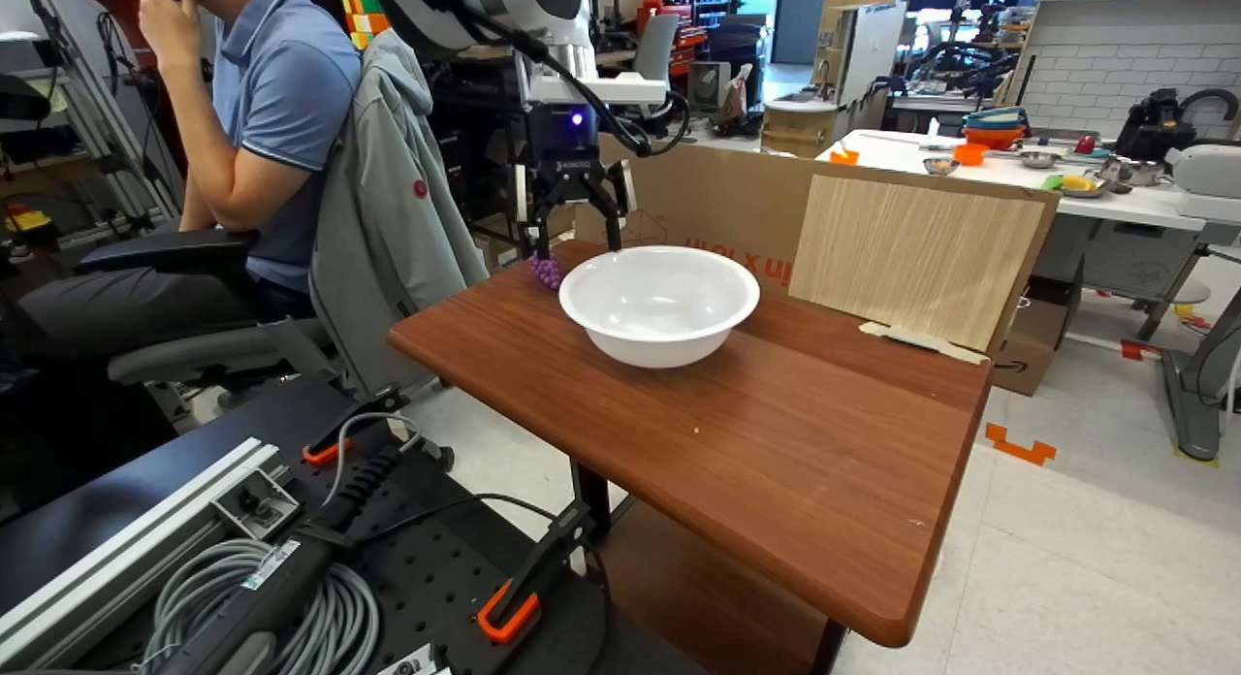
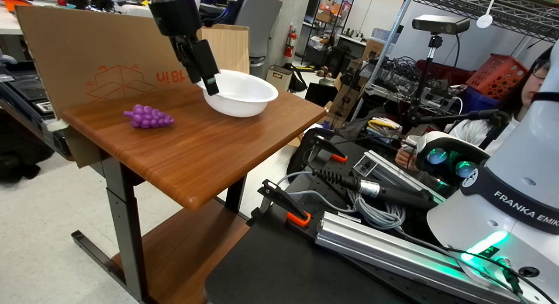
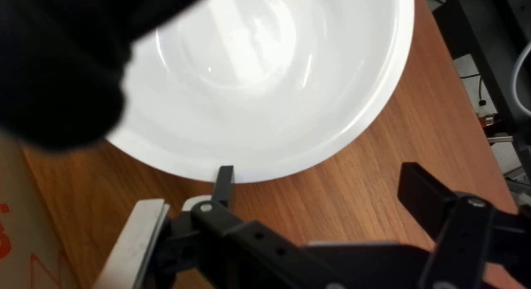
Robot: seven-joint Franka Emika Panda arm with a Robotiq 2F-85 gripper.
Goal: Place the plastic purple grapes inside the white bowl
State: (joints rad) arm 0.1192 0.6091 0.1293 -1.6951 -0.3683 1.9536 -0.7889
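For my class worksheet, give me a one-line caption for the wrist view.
Open gripper above the brown table, close to the white bowl.

In both exterior views the table (image 1: 766, 442) is being viewed from above, different corners nearest, toward the same edge; in the wrist view the shared white bowl (image 3: 269, 110) is being seen close below.

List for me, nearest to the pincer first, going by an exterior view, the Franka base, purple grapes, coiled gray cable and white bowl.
1. White bowl: partly behind the pincer.
2. Purple grapes: left of the bowl as pictured.
3. Coiled gray cable: lower right.
4. Franka base: right edge.
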